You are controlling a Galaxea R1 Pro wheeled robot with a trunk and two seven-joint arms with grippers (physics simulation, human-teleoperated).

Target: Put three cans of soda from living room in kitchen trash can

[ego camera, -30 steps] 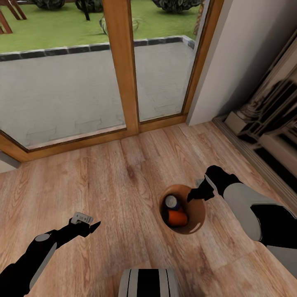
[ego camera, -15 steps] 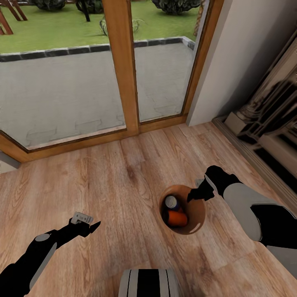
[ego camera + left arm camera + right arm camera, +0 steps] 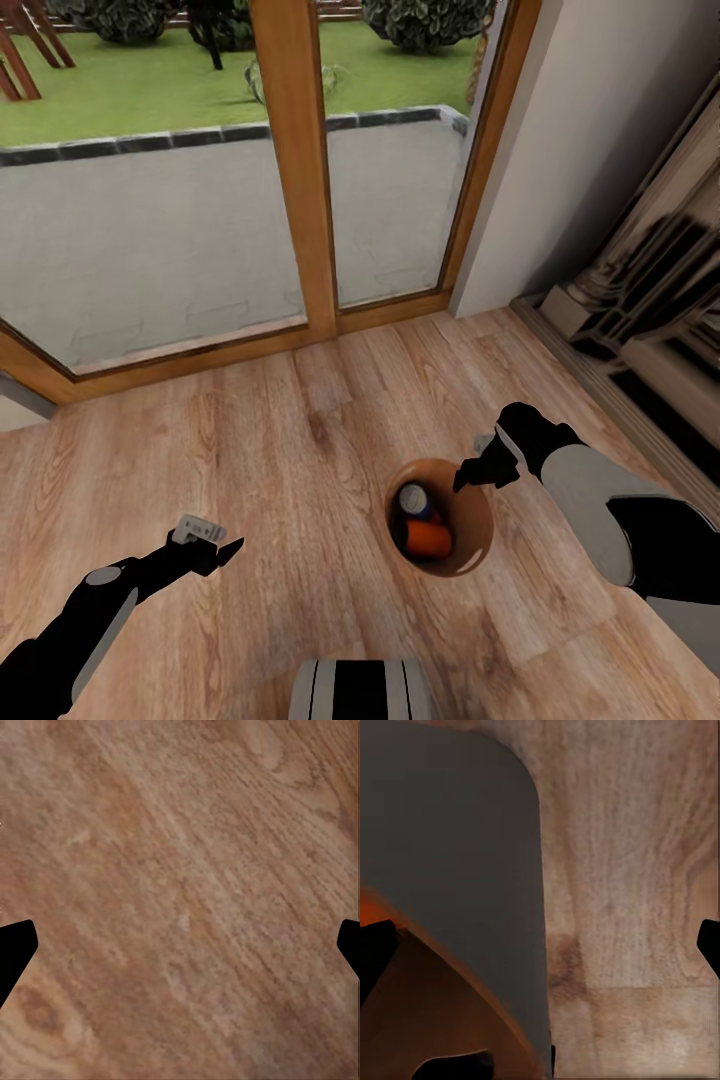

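At the left our left gripper [image 3: 228,549] hangs spread wide over bare wood floor [image 3: 300,440]. Right of it the tash can [image 3: 476,540] holds a blue can [image 3: 415,499] and an orange can [image 3: 429,539]; our right gripper [image 3: 470,478], spread wide, hovers at its far rim.

A small round bin [image 3: 468,556], brown inside with a dark grey outer wall [image 3: 457,870], stands upright on the floor at the lower centre-right of the head view. Inside lie an orange can [image 3: 430,540] on its side and a blue can [image 3: 414,499], silver top up.
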